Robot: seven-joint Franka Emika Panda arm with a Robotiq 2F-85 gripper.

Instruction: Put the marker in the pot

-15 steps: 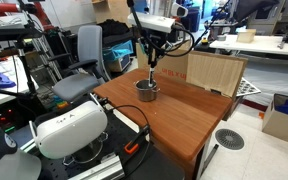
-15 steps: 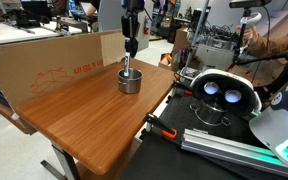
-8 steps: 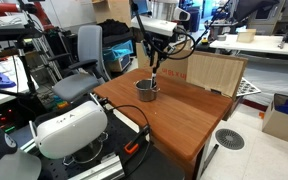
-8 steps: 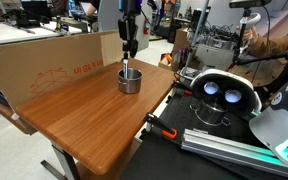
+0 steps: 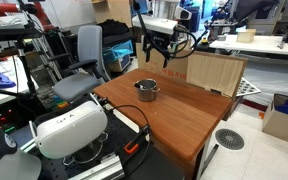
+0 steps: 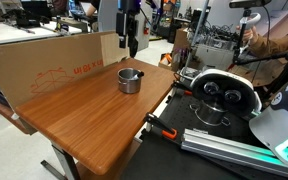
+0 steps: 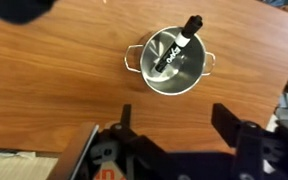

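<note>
Plainly, the marker (image 7: 178, 46) is in the pot (image 7: 170, 68), yet it leans rather than lies flat. In the wrist view its body rests against the inner wall, and its dark cap end pokes out over the rim at about 1 o'clock. The claw (image 7: 172, 122) hangs over the pot, spread wide and holding nothing, entering that view from 6 o'clock. In both exterior views the claw (image 5: 156, 55) (image 6: 132, 45) sits clear above the pot, which stands on the wooden counter (image 6: 84, 115). The job looks done, so the danger lies in undoing it. A low or sideways sweep of the arm could clip the protruding cap and lever the marker out over the rim. The same sweep could nudge the pot, which looks light enough to skate across the smooth counter or tip, spilling the marker. A jolt might also roll the leaning marker along the rim. Lifting straight up seems the safest way to leave.
</note>
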